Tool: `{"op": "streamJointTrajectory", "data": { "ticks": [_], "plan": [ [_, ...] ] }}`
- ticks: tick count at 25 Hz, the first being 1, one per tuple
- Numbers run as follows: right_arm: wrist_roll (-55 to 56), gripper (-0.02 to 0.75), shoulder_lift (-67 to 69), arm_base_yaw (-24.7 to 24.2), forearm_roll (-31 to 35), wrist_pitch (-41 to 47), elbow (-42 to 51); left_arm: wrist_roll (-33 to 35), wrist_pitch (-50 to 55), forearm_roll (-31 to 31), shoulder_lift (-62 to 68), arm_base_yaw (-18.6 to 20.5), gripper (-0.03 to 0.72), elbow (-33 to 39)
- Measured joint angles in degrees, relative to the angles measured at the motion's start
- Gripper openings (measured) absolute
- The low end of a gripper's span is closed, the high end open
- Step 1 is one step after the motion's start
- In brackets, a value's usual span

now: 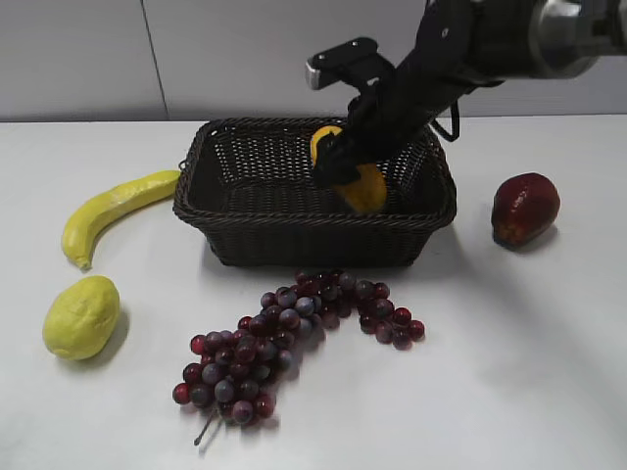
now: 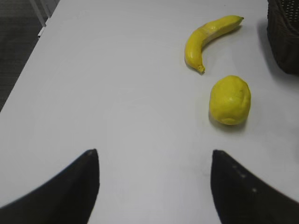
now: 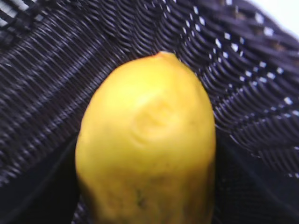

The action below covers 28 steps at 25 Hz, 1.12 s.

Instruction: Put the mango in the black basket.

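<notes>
Right gripper clamped on the mango inside the basket; best to lower gently, then open; left gripper gapes empty.

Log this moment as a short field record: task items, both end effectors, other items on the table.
mango: smooth orange-yellow oval mango, held inside basket
basket: dark woven wicker basket, on white table
right end effector: shut on mango
left end effector: open, empty
other items: yellow banana, lumpy yellow lemon-like fruit, red grape bunch, dark red fruit
</notes>
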Motion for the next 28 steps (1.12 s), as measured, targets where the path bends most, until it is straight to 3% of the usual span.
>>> {"op": "streamJointTrajectory", "data": {
  "ticks": [8, 16, 19, 25, 28],
  "plan": [
    [-0.04, 0.666, 3.03, 0.0, -0.81, -0.46, -0.99, 0.0, 0.0, 0.0, 0.0, 0.0, 0.555, 0.0],
    [1.32, 0.648, -7.24, -0.1, -4.06, 13.29, -11.03, 0.0, 0.0, 0.0, 0.0, 0.0, 0.555, 0.0],
    [6.06, 0.622, -13.57, -0.1, -8.3, 18.71, -13.82, 0.0, 0.0, 0.0, 0.0, 0.0, 0.555, 0.0],
    [23.38, 0.601, -24.44, -0.1, -25.54, 35.78, -14.25, 0.0, 0.0, 0.0, 0.0, 0.0, 0.555, 0.0],
    [29.83, 0.596, -29.36, -0.15, -31.45, 39.39, -12.56, 0.0, 0.0, 0.0, 0.0, 0.0, 0.555, 0.0]
  ]
}}
